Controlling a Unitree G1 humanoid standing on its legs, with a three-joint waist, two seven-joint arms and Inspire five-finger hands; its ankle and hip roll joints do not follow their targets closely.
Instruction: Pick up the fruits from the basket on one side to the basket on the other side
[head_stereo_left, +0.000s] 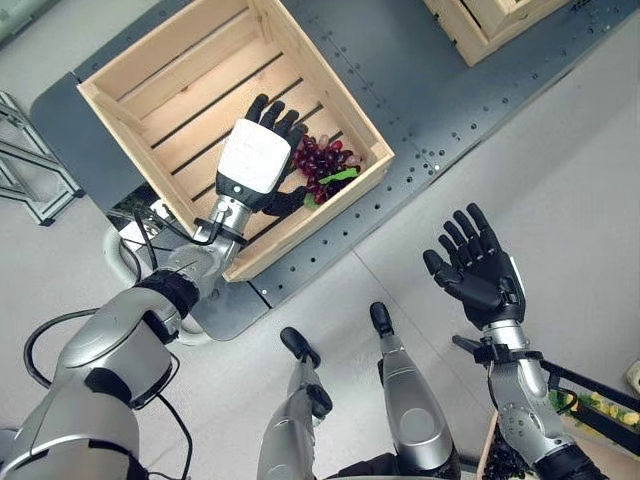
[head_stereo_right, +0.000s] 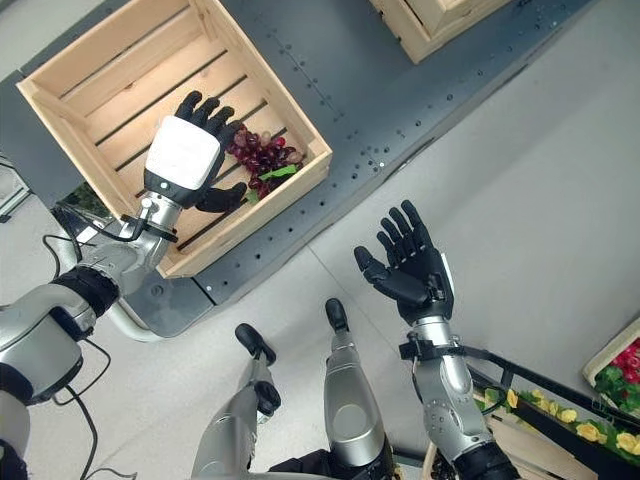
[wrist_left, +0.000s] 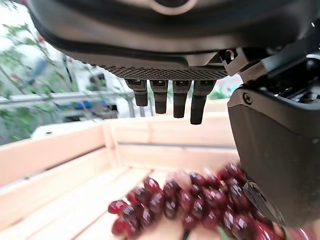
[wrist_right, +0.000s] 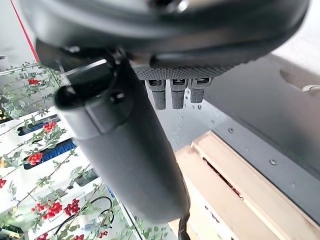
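A bunch of dark red grapes (head_stereo_left: 325, 165) with a green leaf lies in the near right corner of a pale wooden crate (head_stereo_left: 170, 90). My left hand (head_stereo_left: 258, 150) hovers inside the crate just left of the grapes, fingers straight and open, thumb reaching toward the bunch. From the left wrist view the grapes (wrist_left: 200, 202) lie on the slats below the fingers (wrist_left: 170, 97), apart from them. My right hand (head_stereo_right: 410, 265) is raised over the pale floor at the right, palm up, open and empty.
The crate rests on a dark grey perforated platform (head_stereo_left: 430, 110). A second wooden crate (head_stereo_left: 490, 20) stands at the top right. At the lower right, a bin (head_stereo_right: 625, 365) holds red fruit beside yellow flowers.
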